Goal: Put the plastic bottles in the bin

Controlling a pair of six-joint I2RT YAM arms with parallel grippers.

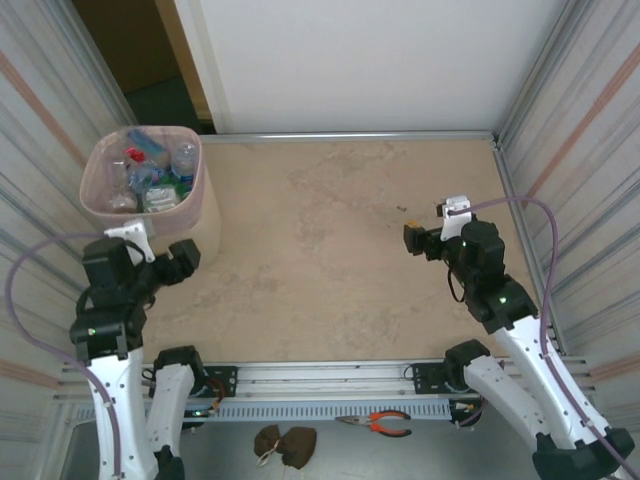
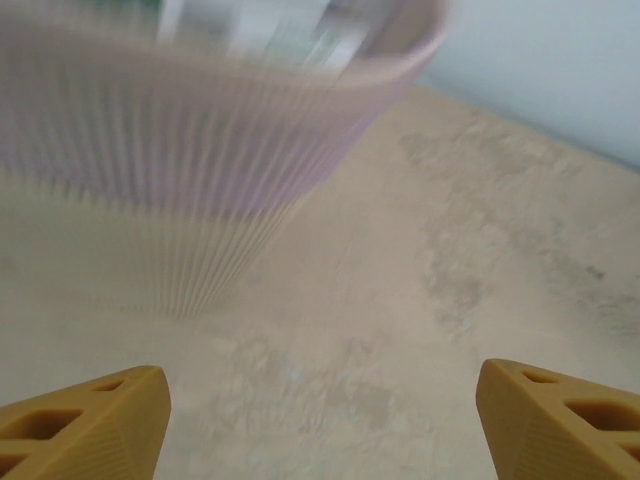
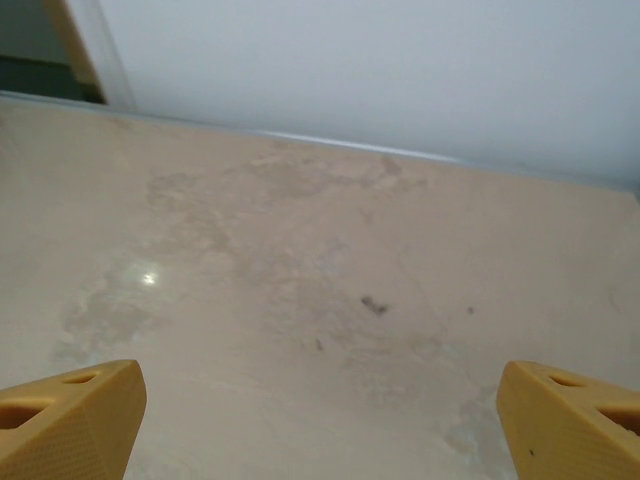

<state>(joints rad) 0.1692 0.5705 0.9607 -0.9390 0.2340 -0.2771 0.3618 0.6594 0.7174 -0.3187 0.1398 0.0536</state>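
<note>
Bottles (image 1: 150, 175) fill ribbed translucent pink bin (image 1: 205, 215).

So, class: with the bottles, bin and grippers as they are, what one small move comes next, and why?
Probably ease the left gripper away from the bin, toward its base. The plastic bottles I can see lie inside the bin, and both that gripper and the right gripper stand open and empty, so nothing seems left to pick.
</note>
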